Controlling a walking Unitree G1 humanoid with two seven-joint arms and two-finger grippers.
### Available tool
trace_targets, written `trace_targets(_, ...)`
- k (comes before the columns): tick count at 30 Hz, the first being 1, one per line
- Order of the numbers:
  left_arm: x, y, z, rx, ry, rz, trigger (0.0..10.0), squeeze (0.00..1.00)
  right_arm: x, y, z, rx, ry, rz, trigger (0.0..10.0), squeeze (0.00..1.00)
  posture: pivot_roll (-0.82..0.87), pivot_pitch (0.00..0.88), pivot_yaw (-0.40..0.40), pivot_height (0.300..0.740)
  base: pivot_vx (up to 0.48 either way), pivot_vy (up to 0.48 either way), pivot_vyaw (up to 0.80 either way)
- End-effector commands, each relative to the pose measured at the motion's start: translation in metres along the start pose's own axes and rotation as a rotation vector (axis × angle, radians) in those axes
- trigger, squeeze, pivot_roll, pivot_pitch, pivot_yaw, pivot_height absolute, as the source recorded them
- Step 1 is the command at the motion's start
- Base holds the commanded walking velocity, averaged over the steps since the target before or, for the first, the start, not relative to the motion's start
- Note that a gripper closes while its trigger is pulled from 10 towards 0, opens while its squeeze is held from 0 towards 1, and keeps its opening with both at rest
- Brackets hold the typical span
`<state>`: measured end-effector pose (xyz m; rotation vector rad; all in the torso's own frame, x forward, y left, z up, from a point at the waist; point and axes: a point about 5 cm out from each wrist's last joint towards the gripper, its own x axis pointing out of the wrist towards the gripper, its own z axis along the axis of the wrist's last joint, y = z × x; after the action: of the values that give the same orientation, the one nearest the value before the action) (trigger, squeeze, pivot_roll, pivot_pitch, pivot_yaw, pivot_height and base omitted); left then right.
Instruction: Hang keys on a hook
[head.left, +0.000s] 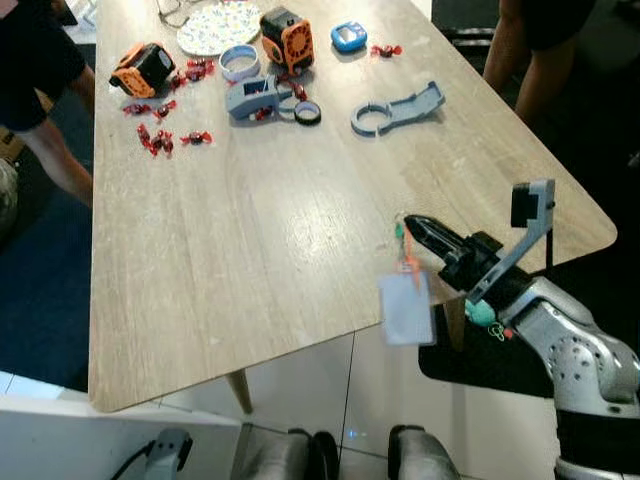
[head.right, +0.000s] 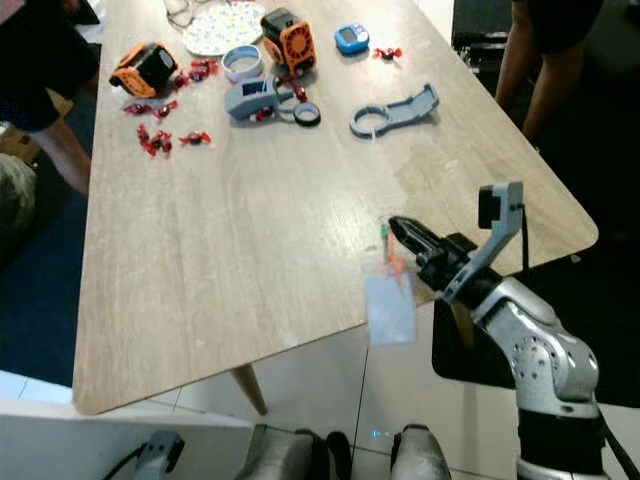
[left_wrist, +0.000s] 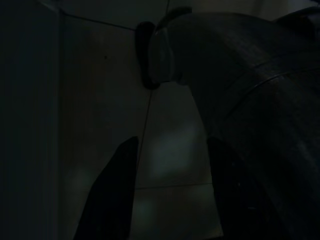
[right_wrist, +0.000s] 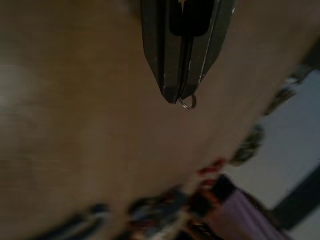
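The right gripper (head.left: 412, 226), at lower right of the frame, was pinched closed on the keys (head.left: 405, 300), holding them by the ring (right_wrist: 188, 103) so the pale tag hung free over the table (head.left: 250, 250) edge, likely for carrying to a hook. No writing on the tag could be read. The left gripper (left_wrist: 165, 195) hung idle in the dark with fingers apart, and clutter (head.left: 260, 70) sat at upper left

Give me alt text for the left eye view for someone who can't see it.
The right gripper, fingers shut on a key ring with an orange strap and a pale tag dangling, is held over the near edge of a long wooden table. Candies, orange gadgets and grey parts lie at the far end, with people standing at both sides.
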<state>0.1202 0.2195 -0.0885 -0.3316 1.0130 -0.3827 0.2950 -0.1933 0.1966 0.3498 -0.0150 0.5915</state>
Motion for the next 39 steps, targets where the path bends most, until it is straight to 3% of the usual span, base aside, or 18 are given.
trace_targets(1,-0.004,-0.001,-0.019,-0.034,0.055,0.007,10.0,0.00,-0.001,-0.007,-0.006,0.015,0.006,-0.061,0.0,0.00,-0.19,0.234,0.192,0.740,0.000,0.000,0.00)
trace_targets(21,-0.001,-0.005,-0.020,-0.023,0.070,-0.014,10.0,0.00,0.012,-0.042,0.005,-0.073,-0.033,-0.361,0.0,0.00,-0.19,0.236,0.197,0.740,0.000,0.000,0.00)
trace_targets(22,0.000,-0.005,-0.020,-0.022,0.071,-0.016,10.0,0.00,0.014,-0.044,0.005,-0.086,-0.025,-0.381,1.5,0.00,-0.19,0.236,0.197,0.740,0.000,0.000,0.00)
trace_targets(23,0.000,-0.006,-0.020,-0.021,0.071,-0.017,10.0,0.00,0.016,-0.047,0.004,-0.108,-0.017,-0.406,4.6,0.00,-0.19,0.236,0.197,0.740,0.000,0.000,0.00)
trace_targets(25,0.000,-0.006,-0.020,-0.021,0.071,-0.017,10.0,0.00,0.016,-0.048,0.004,-0.122,-0.012,-0.421,4.6,0.00,-0.19,0.236,0.197,0.740,0.000,0.000,0.00)
trace_targets(26,0.000,-0.006,-0.020,-0.020,0.071,-0.018,10.0,0.00,0.017,-0.050,0.005,-0.134,-0.013,-0.442,10.0,0.43,-0.19,0.236,0.197,0.740,0.000,0.000,0.00)
trace_targets(27,0.000,-0.006,-0.020,-0.020,0.072,-0.019,10.0,0.00,0.018,-0.052,0.006,-0.140,-0.017,-0.457,10.0,1.00,-0.19,0.236,0.197,0.740,0.000,0.000,0.00)
trace_targets(39,0.000,-0.008,-0.021,-0.018,0.078,-0.032,10.0,0.00,0.017,-0.057,0.015,-0.143,-0.050,-0.512,10.0,1.00,-0.19,0.238,0.200,0.740,0.000,0.000,0.00)
